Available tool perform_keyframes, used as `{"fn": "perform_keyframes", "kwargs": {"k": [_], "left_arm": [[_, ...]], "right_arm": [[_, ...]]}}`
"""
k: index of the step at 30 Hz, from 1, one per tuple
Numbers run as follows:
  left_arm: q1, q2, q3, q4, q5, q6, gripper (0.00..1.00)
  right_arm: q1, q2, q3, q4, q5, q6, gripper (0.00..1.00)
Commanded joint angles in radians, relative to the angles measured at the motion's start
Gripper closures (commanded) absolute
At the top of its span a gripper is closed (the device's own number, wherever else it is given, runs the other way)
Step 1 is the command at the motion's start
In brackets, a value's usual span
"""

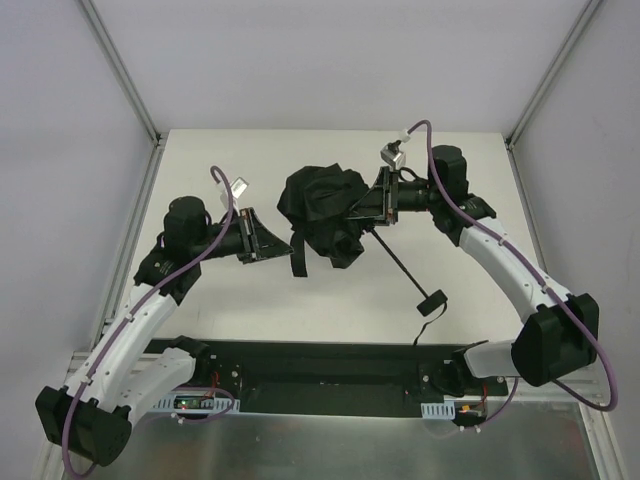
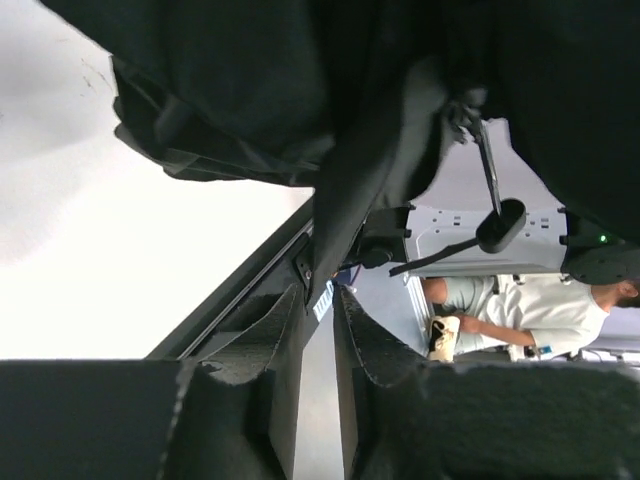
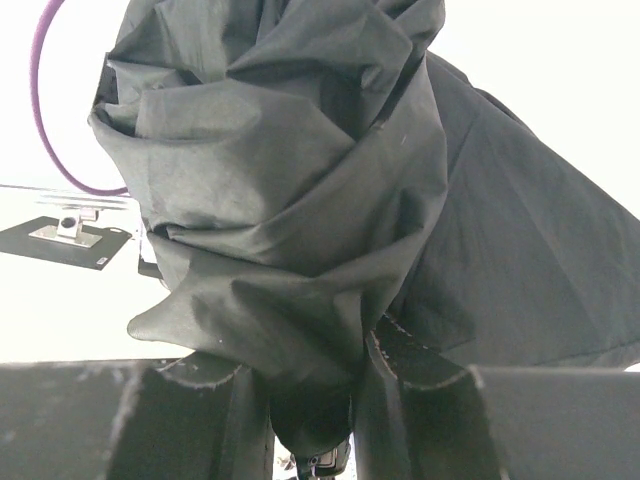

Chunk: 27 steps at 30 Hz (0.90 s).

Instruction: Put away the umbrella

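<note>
My right claw (image 1: pixel 371 205) is clamped on the bunched umbrella (image 1: pixel 322 208) fabric, with the shaft and knob trailing back behind it. My left claw (image 1: pixel 275 237) sits just beside the canopy, fingers nearly together. I cannot tell whether it grips anything.

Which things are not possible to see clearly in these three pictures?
- Right wrist view: the umbrella fills the frame with fabric, hiding its own shaft and handle.
- Left wrist view: whether the left claw pinches the strap is unclear; dark folds crowd its tips.
- Top view: the right claw has its tips buried in fabric.
</note>
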Motion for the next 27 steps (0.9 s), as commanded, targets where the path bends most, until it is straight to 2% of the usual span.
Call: {"fn": "perform_keyframes", "kwargs": {"k": [1,2,3,4,6,7,10,13,18,19,20,22,24,25,26,27], "left_arm": [[0.013,-0.073,0.053,-0.069,-0.042,0.095,0.80],[0.018,-0.074,0.069,-0.089,-0.040,0.104,0.76],[0.020,-0.074,0.090,-0.112,-0.040,0.113,0.66],[0.021,-0.064,0.110,-0.136,-0.039,0.121,0.51],[0.021,-0.048,0.142,-0.157,-0.036,0.121,0.06],[0.021,-0.037,0.158,-0.158,-0.036,0.112,0.01],[0.020,0.007,0.219,-0.149,-0.027,0.086,0.01],[0.000,0.088,0.231,-0.042,0.045,-0.001,0.01],[-0.062,0.238,0.271,0.087,0.033,-0.052,0.01],[-0.074,0.286,0.296,0.089,0.042,-0.058,0.04],[-0.083,0.339,0.325,0.092,0.058,-0.081,0.19],[-0.103,0.424,0.371,0.093,0.073,-0.092,0.64],[-0.111,0.463,0.376,0.092,0.020,-0.089,1.00],[-0.109,0.475,0.371,0.095,-0.014,-0.087,1.00],[-0.109,0.487,0.363,0.093,-0.039,-0.084,1.00],[-0.108,0.501,0.354,0.095,-0.057,-0.098,1.00]], "right_arm": [[-0.006,0.031,0.013,0.069,-0.092,0.018,1.00],[-0.008,0.043,0.009,0.056,-0.092,0.003,1.00],[-0.008,0.051,0.006,0.039,-0.091,-0.019,1.00],[-0.006,0.062,-0.001,0.034,-0.089,-0.031,1.00],[-0.006,0.077,-0.004,-0.021,-0.083,-0.076,1.00],[-0.006,0.086,-0.002,-0.048,-0.079,-0.100,1.00],[0.000,0.092,-0.016,-0.059,-0.077,-0.120,1.00],[0.011,0.095,-0.010,-0.116,-0.068,-0.178,1.00],[0.040,0.112,-0.014,-0.158,-0.033,-0.243,1.00],[0.050,0.120,-0.017,-0.156,-0.020,-0.260,1.00],[0.063,0.131,-0.016,-0.156,-0.002,-0.275,1.00],[0.095,0.161,-0.011,-0.153,0.065,-0.312,1.00],[0.129,0.190,-0.013,-0.153,0.177,-0.375,1.00],[0.136,0.204,-0.022,-0.151,0.253,-0.405,1.00],[0.147,0.217,-0.033,-0.139,0.304,-0.439,0.96],[0.150,0.235,-0.053,-0.115,0.361,-0.458,0.87]]}}
